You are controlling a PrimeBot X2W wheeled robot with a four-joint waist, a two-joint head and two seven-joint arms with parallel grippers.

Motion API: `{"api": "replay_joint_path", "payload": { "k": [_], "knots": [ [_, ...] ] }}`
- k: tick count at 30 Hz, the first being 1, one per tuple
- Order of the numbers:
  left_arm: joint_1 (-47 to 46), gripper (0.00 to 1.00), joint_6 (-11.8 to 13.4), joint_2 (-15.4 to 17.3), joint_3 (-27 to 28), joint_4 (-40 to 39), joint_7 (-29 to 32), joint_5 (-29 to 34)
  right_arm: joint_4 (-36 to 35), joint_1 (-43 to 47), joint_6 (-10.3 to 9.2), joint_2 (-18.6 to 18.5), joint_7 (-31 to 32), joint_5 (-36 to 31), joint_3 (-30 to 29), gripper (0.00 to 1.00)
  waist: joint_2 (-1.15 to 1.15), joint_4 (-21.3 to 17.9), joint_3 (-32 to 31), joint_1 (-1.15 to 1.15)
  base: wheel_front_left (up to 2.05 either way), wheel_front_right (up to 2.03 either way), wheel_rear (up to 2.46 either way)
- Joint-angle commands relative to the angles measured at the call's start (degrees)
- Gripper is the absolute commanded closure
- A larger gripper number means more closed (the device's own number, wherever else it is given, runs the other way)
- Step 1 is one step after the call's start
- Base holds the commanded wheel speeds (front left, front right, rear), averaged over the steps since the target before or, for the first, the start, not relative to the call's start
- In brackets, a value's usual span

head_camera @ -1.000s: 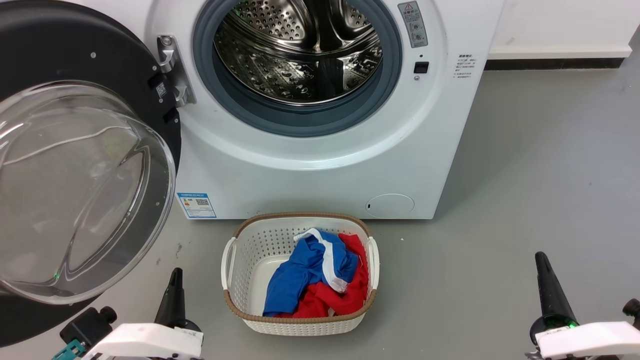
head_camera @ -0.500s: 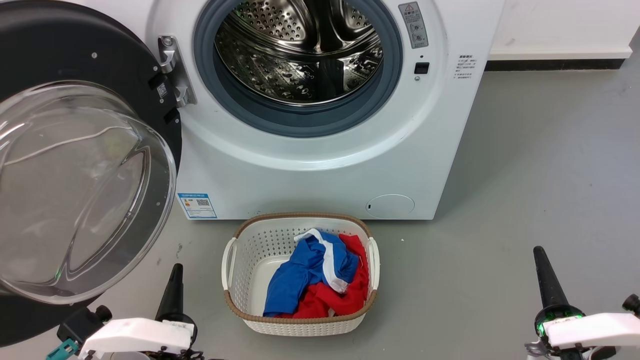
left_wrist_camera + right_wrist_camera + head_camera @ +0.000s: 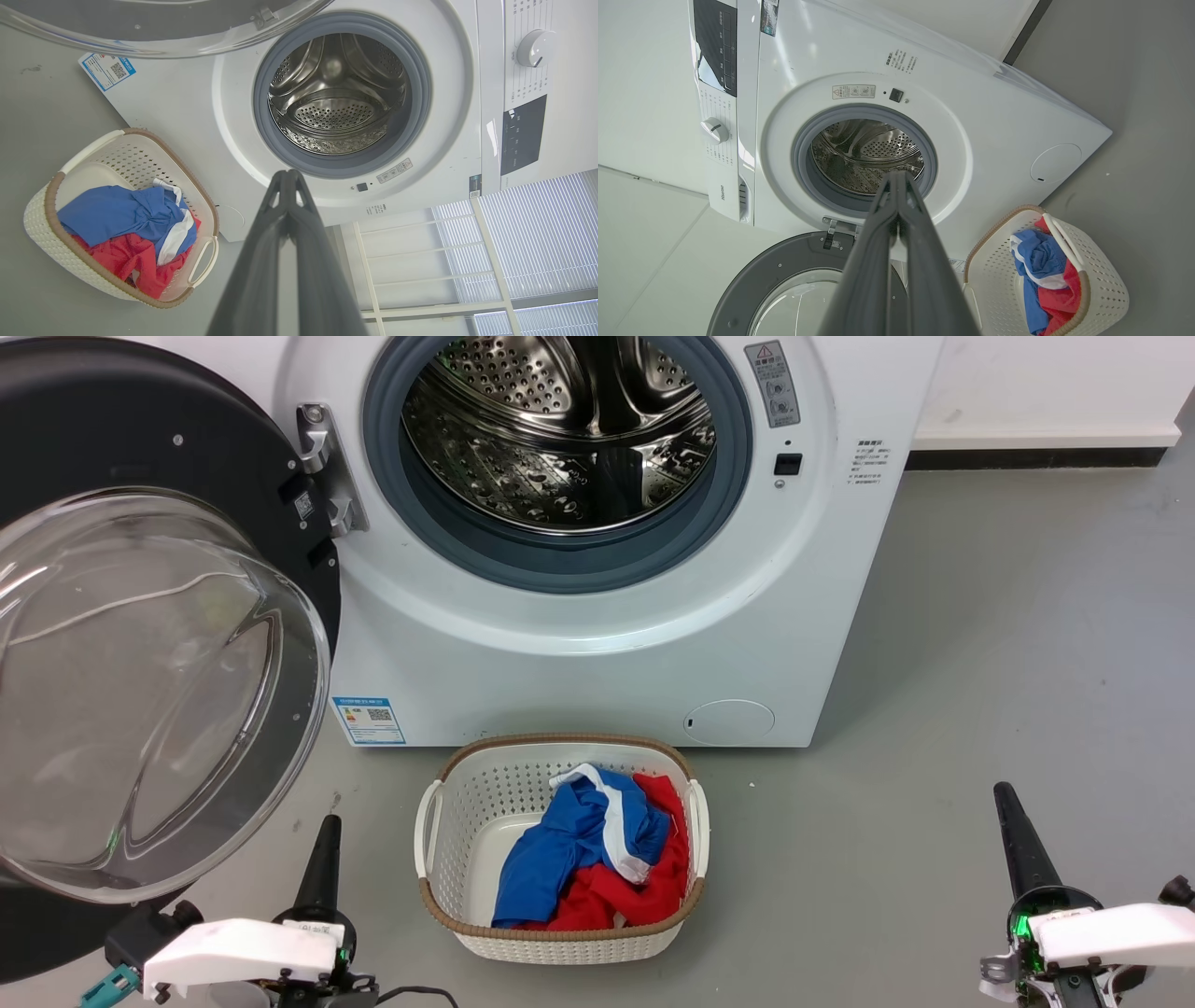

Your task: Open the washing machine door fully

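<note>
- The washing machine (image 3: 597,644) stands on the grey floor (image 3: 1027,663) against the wall. Its steel drum (image 3: 560,439) and grey gasket (image 3: 560,565) are wholly exposed, and nothing lies across the mouth.
- The washing machine door (image 3: 187,457) hangs at the robot's left of the mouth, swung wide so that its inner face looks toward the head camera. It is a glossy black disc, nearly as wide as the machine's front and partly cut off by the picture's edge. I judge it at or near its full swing, but I cannot tell whether any travel remains.
- The glass bowl (image 3: 140,709) bulges from the door's centre. It is clear, with pale reflections, and the floor shows through it.
- The laundry basket (image 3: 560,938) sits on the floor just in front of the machine, apart from the door and probably kept outside its arc. It holds blue and red clothes (image 3: 588,859).
- The left tool (image 3: 322,859) hangs low near the door's lower rim, seemingly apart from it, with its fingers pressed together on nothing.
- The right tool (image 3: 1022,840) is well apart on the other side, likewise pressed together and empty. With both off the door, the work looks finished.
- The metal hinge (image 3: 322,457) at the mouth's left edge carries the door.
</note>
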Motion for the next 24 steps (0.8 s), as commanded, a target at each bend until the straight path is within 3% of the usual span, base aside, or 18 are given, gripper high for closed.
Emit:
{"api": "replay_joint_path", "payload": {
  "k": [1,24],
  "knots": [
    [-1.42,1.0,-0.46,0.24,0.28,-0.04,0.45,-1.87,0.14,-1.32,0.01,-0.31,0.43,1.85,-0.16,1.0,0.0,0.01,-0.02,0.0,0.0,0.0,0.0],
    [-3.27,1.0,-1.67,0.16,1.43,1.35,3.36,-13.4,2.52,-3.73,0.0,-0.06,3.56,12.85,-0.92,1.0,0.0,0.12,-0.19,0.0,0.0,0.0,0.0]
  ]
}}
